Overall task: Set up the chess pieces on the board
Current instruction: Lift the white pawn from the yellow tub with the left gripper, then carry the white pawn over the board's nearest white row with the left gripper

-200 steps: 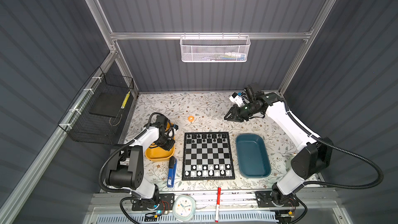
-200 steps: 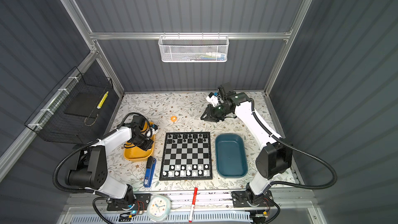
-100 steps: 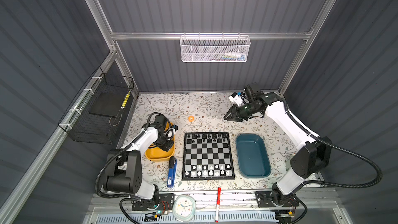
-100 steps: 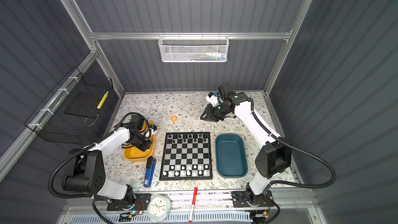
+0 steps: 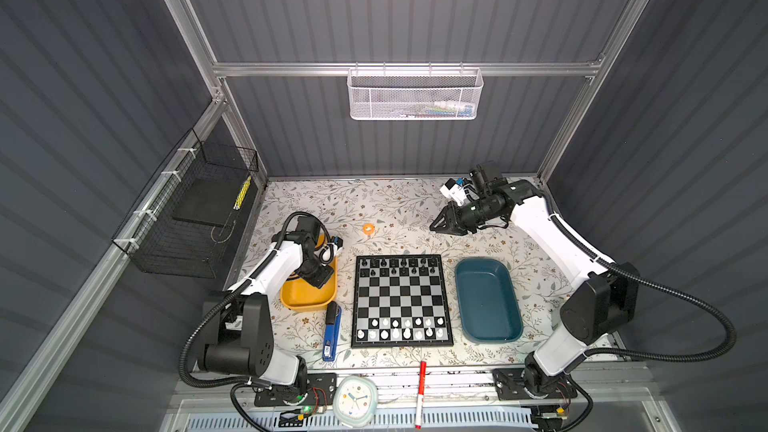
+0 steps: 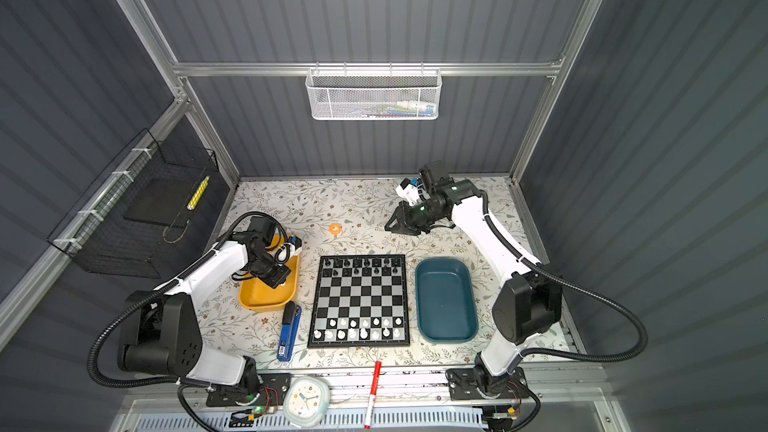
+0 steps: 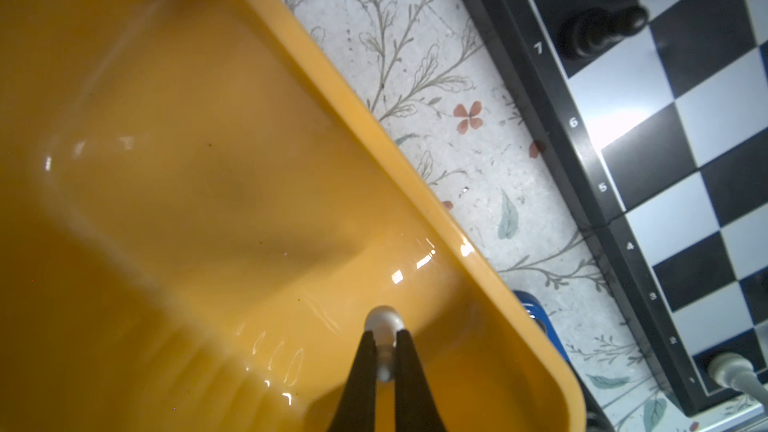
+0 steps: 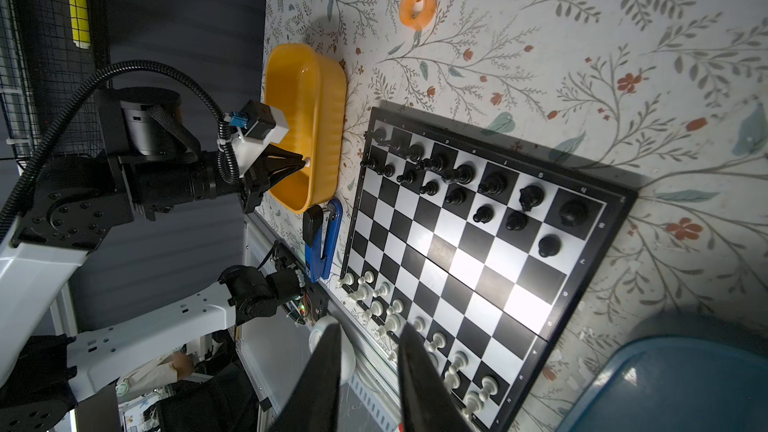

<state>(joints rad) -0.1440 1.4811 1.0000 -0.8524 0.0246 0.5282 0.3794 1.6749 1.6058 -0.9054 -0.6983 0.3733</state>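
The board lies mid-table in both top views. Black chess pieces fill its two far rows, and white chess pieces stand along its near rows. My left gripper reaches into the yellow tray. It is shut on a small white piece whose round head pokes out past the fingertips. Whether that piece touches the tray floor I cannot tell. My right gripper hangs above the cloth behind the board, open with nothing between its fingers.
A teal tray sits right of the board and a blue stapler left of it. An orange ring lies behind the board. A red marker and a clock rest on the front rail. A black wire basket hangs at left.
The left arm's lower links have shifted slightly while its gripper stays in the yellow tray. The right arm holds almost still.
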